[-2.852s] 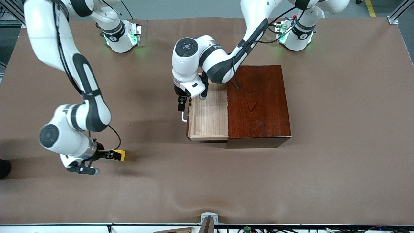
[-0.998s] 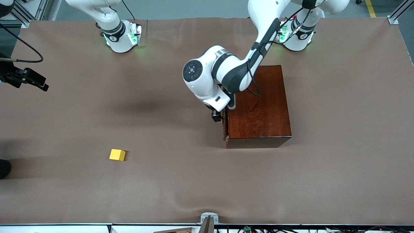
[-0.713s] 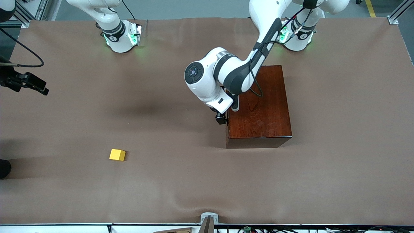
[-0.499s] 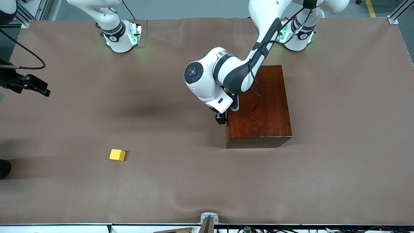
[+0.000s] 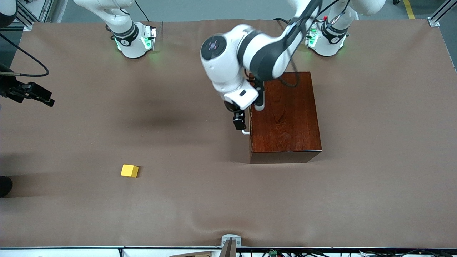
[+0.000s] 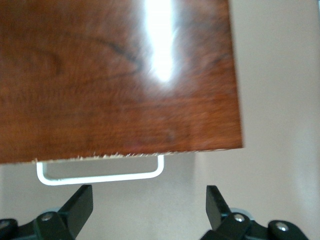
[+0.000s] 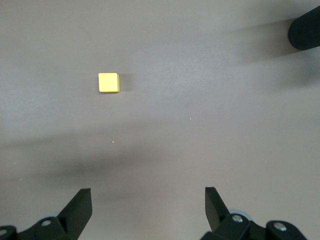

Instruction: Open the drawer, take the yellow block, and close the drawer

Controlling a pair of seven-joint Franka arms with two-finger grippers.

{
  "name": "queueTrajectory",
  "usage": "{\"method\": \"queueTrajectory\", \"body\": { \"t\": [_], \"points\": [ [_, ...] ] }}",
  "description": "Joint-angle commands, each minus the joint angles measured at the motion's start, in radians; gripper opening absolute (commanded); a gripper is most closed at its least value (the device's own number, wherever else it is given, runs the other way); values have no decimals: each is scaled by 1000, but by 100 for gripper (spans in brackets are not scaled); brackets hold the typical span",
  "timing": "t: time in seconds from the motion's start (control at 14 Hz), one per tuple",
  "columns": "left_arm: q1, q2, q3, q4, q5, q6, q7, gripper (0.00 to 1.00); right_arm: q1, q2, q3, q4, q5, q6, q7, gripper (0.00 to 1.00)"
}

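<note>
The drawer (image 5: 249,134) sits shut in the mahogany box (image 5: 284,116), its white handle (image 6: 100,176) free. The left gripper (image 6: 148,212) hovers above the handle, fingers spread and empty. The yellow block (image 5: 129,171) lies on the brown tabletop (image 5: 375,142) toward the right arm's end, below the raised right gripper (image 7: 148,212), fingers spread.

The drawer (image 5: 249,134) is pushed flush into its glossy reddish-brown box, and its white bar handle (image 6: 100,175) sticks out. The small yellow block (image 5: 129,171) lies flat on the table, well apart, nearer the front camera, toward the right arm's end.
</note>
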Motion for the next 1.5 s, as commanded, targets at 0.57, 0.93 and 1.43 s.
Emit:
{"method": "queueTrajectory", "body": {
  "t": [0.57,0.93,1.43],
  "points": [
    [446,-137,-8,-52,-31,-22,597,100,24,-2,-25,17,-2,-21,6,100],
    [573,-240,-8,-159,-81,-22,882,100,23,-2,-27,18,-2,-21,7,100],
    [641,-461,-8,-380,-155,-14,1279,100,13,-2,-30,17,41,-19,-34,100]
  ]
}}
